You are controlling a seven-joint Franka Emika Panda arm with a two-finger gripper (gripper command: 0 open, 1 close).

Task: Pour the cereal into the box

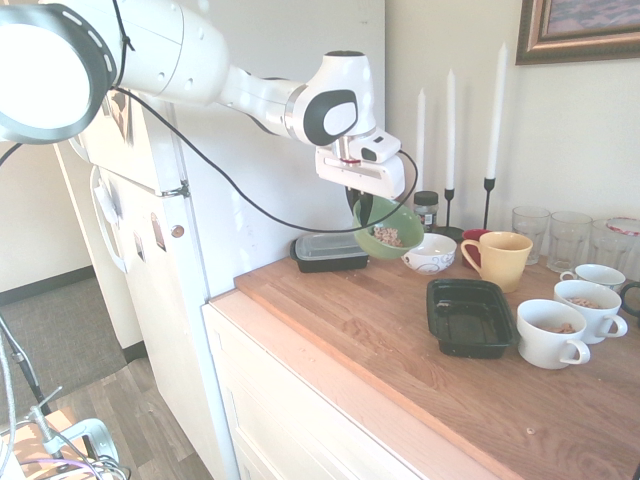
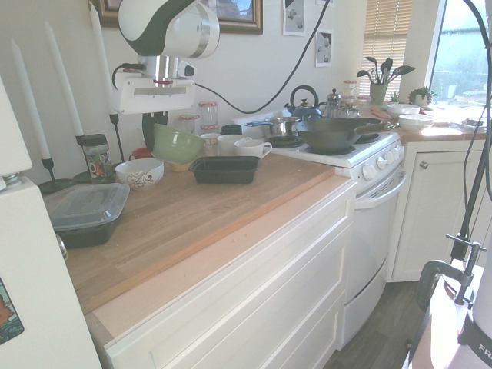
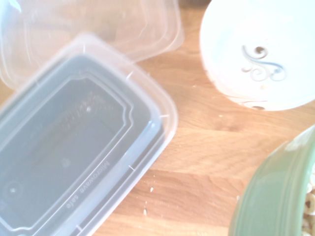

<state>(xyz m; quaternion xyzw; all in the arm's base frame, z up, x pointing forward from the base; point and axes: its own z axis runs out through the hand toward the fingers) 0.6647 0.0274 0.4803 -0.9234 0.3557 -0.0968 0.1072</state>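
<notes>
The end effector (image 1: 360, 205) grips the tilted green bowl (image 1: 388, 232) of cereal (image 1: 386, 236), at the black box's (image 1: 468, 318) ten o'clock in the first exterior view.

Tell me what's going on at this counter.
The robot arm's gripper has its fingers closed on the rim of the green bowl, holding it above the wooden counter. The bowl is tilted, with cereal inside. The black box sits on the counter away from the bowl, so the pour hasn't begun.
</notes>
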